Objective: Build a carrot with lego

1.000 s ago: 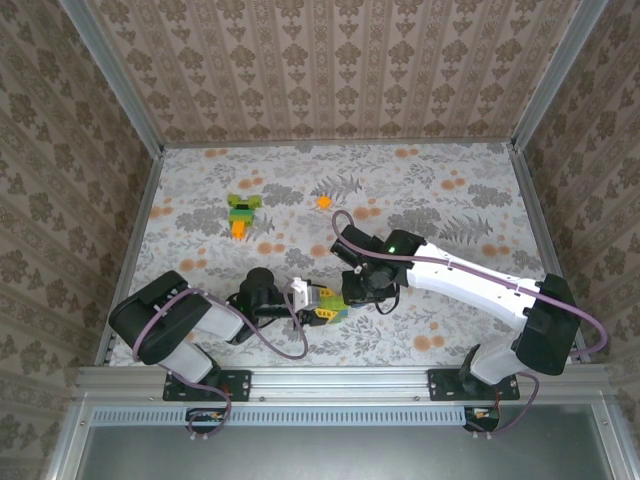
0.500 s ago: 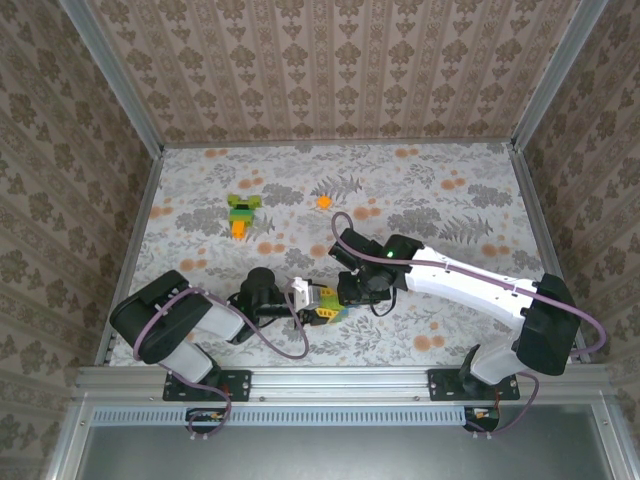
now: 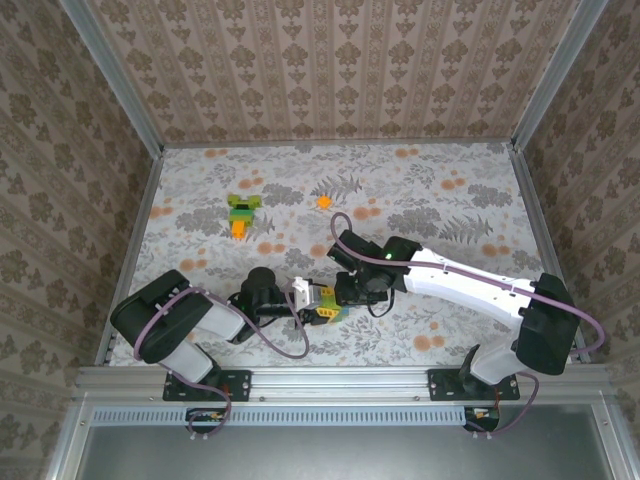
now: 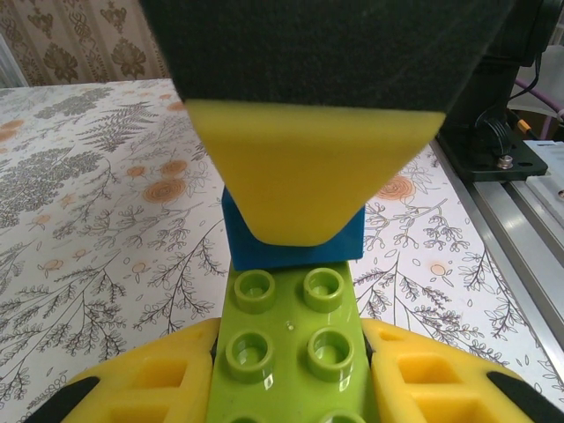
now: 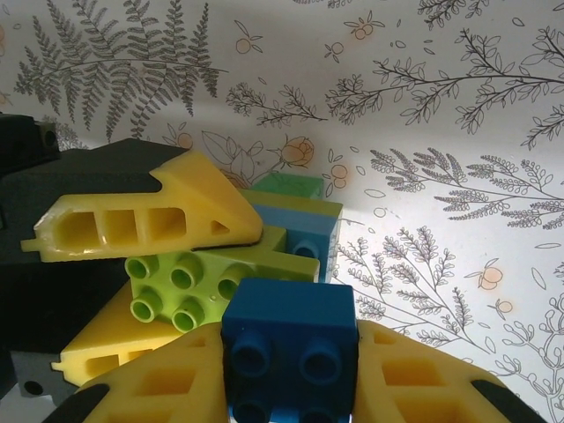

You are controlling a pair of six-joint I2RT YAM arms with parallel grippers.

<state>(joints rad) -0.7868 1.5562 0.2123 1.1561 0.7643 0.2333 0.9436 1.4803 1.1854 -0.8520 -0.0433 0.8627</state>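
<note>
seemingly mid-join: left gripper (image 4: 286,392) clamps a lime brick (image 4: 286,348); right gripper (image 5: 286,388) pinches a blue brick (image 5: 286,335) at its far end; carrot (image 3: 241,213) sits well beyond both; next needs aligned studs, firm press.

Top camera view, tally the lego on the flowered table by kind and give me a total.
Green lego carrot build with orange tip: 1
Loose small orange lego piece: 1
Lime and blue lego brick cluster: 1
Total: 3
</note>
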